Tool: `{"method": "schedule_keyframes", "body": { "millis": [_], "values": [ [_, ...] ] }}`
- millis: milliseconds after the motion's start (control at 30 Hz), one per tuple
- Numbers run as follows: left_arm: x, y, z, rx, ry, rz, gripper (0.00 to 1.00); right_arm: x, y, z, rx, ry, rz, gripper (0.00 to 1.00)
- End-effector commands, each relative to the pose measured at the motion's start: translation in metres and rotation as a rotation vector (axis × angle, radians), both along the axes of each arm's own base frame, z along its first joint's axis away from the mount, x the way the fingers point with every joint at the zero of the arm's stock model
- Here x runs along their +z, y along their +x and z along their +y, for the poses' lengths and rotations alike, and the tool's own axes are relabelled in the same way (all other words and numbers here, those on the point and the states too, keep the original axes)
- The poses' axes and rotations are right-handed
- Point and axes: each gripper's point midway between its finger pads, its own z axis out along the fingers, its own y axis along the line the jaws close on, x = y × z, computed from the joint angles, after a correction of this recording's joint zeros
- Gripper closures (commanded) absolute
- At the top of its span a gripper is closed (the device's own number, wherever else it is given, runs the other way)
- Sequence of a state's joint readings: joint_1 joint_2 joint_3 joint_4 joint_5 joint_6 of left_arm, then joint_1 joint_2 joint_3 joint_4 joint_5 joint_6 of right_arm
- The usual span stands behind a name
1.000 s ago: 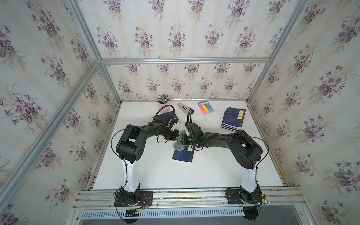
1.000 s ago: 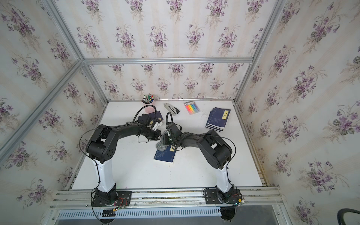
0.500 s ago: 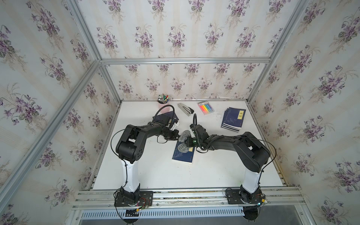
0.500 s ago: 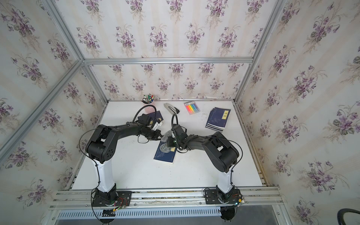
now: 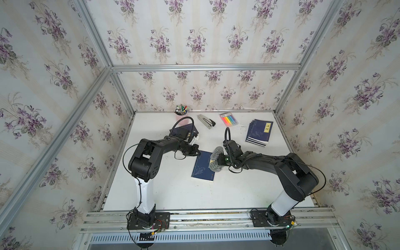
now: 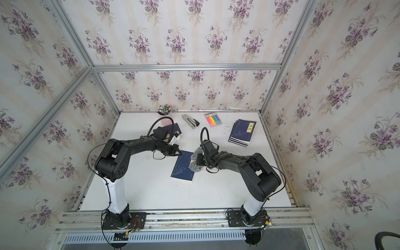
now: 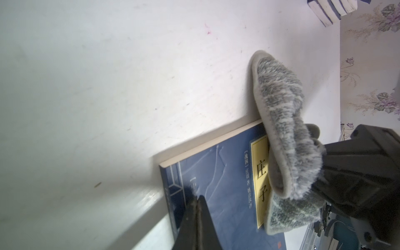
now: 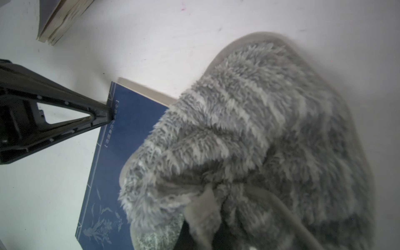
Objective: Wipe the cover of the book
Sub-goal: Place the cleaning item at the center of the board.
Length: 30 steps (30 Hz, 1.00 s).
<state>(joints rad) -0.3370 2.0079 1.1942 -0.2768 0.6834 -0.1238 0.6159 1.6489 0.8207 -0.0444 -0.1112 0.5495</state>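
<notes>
Right wrist: book (image 8: 129, 123) beneath left gripper (image 8: 108, 113)

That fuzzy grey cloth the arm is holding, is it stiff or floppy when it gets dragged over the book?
Probably floppy: the cloth folds and droops from the right gripper. Its shaggy pile likely drags rather than slips, which may be why the left gripper seems to pin the book. It looks light.

Violet-flowered wallpaper (image 5: 194, 41) and aluminium rails (image 5: 205, 67) stand beyond the left pincer (image 5: 197, 152); white table (image 5: 173, 194) lies beneath it.
</notes>
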Motion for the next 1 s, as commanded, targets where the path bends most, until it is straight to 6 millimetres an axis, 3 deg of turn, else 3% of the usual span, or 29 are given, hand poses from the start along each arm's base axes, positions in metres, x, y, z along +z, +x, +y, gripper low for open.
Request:
{"method": "schedule_keyframes", "body": {
  "millis": [0,167,367,467,567,633,833,967],
  "values": [
    [-0.027,-0.033,0.024,0.018,0.148,0.146,1.00,0.007,0.002,-0.028,-0.048,-0.088,-0.015,1.00],
    [-0.023,-0.032,0.023,0.015,0.137,0.136,1.00,0.013,0.009,-0.087,-0.180,-0.202,-0.019,1.00],
    [-0.021,-0.031,0.023,0.016,0.136,0.134,0.97,0.016,0.003,-0.118,-0.242,-0.227,-0.014,1.00],
    [-0.019,-0.031,0.023,0.018,0.133,0.132,0.96,0.009,0.001,-0.122,-0.250,-0.229,0.005,0.94],
    [-0.013,-0.032,0.023,0.021,0.133,0.119,0.89,0.001,-0.002,-0.125,-0.250,-0.245,0.025,0.69],
    [-0.008,-0.032,0.024,0.021,0.130,0.102,0.78,0.004,0.000,-0.125,-0.252,-0.250,0.017,0.59],
    [0.016,-0.030,0.028,0.035,0.134,0.037,0.50,0.049,0.017,-0.130,-0.288,-0.255,-0.114,0.45],
    [0.029,-0.033,0.035,0.063,0.158,0.010,0.40,0.082,0.019,-0.104,-0.240,-0.180,-0.206,0.39]
  ]
}}
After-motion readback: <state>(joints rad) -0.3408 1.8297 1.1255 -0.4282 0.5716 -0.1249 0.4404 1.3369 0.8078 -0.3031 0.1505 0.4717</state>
